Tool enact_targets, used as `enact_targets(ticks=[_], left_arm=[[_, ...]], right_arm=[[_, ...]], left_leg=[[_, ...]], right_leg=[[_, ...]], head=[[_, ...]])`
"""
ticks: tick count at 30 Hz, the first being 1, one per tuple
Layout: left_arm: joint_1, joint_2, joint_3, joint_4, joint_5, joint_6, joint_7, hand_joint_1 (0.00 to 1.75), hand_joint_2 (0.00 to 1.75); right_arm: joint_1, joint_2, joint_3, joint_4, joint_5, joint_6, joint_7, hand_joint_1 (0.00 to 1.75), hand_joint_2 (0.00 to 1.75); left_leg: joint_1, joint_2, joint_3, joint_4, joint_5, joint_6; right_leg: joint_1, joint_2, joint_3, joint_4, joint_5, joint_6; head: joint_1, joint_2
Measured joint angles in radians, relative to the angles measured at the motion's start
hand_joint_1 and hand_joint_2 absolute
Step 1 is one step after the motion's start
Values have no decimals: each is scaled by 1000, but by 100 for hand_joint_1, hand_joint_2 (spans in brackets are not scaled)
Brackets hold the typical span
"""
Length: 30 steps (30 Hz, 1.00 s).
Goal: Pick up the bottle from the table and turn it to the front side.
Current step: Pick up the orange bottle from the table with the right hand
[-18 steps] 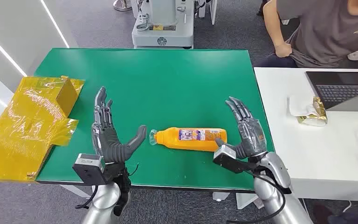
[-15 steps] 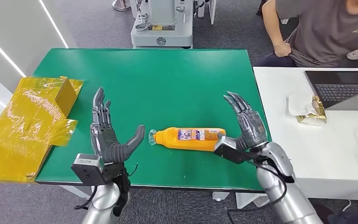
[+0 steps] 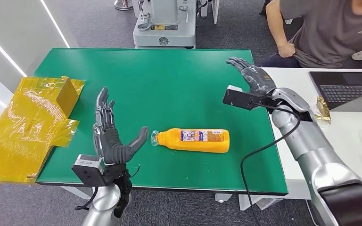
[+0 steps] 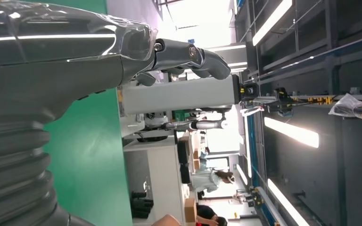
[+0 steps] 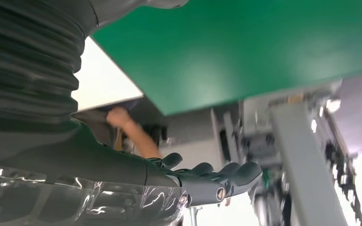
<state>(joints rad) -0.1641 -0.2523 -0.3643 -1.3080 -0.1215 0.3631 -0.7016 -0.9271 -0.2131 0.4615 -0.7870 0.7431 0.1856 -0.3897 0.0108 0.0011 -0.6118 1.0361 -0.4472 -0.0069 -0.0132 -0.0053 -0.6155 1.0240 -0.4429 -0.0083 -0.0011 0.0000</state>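
An orange bottle (image 3: 194,140) with a white label lies on its side on the green table (image 3: 169,80), its cap pointing toward my left hand. My left hand (image 3: 109,136) stands open just left of the cap, thumb stretched toward it, not touching. My right hand (image 3: 253,75) is raised open over the table's right edge, well beyond the bottle, holding nothing. The left hand's fingers (image 4: 188,54) and the right hand's fingers (image 5: 212,176) are straight and bare in the wrist views.
Yellow crinkled film with a small box (image 3: 33,117) covers the table's left edge. A white desk (image 3: 339,141) with a laptop (image 3: 349,89) and a gold-wrapped packet (image 3: 321,110) stands to the right. A person (image 3: 320,28) sits behind it. A grey machine base (image 3: 165,28) stands beyond the table.
My right hand has moved away from the bottle's base, forward and slightly up, to the table's right edge. The bottle and left hand stay put.
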Motion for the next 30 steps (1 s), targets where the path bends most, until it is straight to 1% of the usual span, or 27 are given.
enact_targets(ticks=[2,4,7,10,14,19,25,30], left_arm=[[-5,1,0,0,3,-4,0,0,175],[-9,2,0,1,7,-7,0,0,175],[-14,2,-1,4,16,-6,0,0,175],[-18,2,-2,6,21,-1,0,0,175],[-18,2,-2,11,21,-1,0,0,175],[-19,2,-2,19,17,1,0,0,175],[-19,1,-2,25,11,3,0,0,175],[-19,1,-2,32,2,1,0,0,175]], right_arm=[[-63,10,23,59,-25,95,-17,0,175],[-125,28,47,120,-38,164,-33,0,175],[-185,70,86,204,-46,231,-43,0,175],[-204,119,120,275,-50,274,-44,0,175],[-192,174,161,352,-46,302,-43,0,175],[-150,217,200,411,-49,313,-47,0,175],[-90,251,219,447,-68,313,-42,0,175],[-24,260,234,464,-71,308,-30,0,175]], left_leg=[[0,0,0,0,0,0],[0,0,0,0,0,0],[0,1,1,0,0,0],[1,1,1,0,0,0],[1,1,1,0,0,0],[0,1,0,0,0,0],[0,1,0,0,0,0],[0,0,0,0,0,0]], right_leg=[[0,0,0,0,0,0],[0,0,0,0,0,0],[0,2,0,0,0,0],[0,1,-1,0,0,0],[1,1,-1,0,0,0],[1,1,-1,0,0,0],[1,1,-1,0,0,0],[1,0,-1,0,0,0]], head=[[0,0],[0,0],[0,0],[0,0],[0,0],[0,0],[0,0],[0,0]])
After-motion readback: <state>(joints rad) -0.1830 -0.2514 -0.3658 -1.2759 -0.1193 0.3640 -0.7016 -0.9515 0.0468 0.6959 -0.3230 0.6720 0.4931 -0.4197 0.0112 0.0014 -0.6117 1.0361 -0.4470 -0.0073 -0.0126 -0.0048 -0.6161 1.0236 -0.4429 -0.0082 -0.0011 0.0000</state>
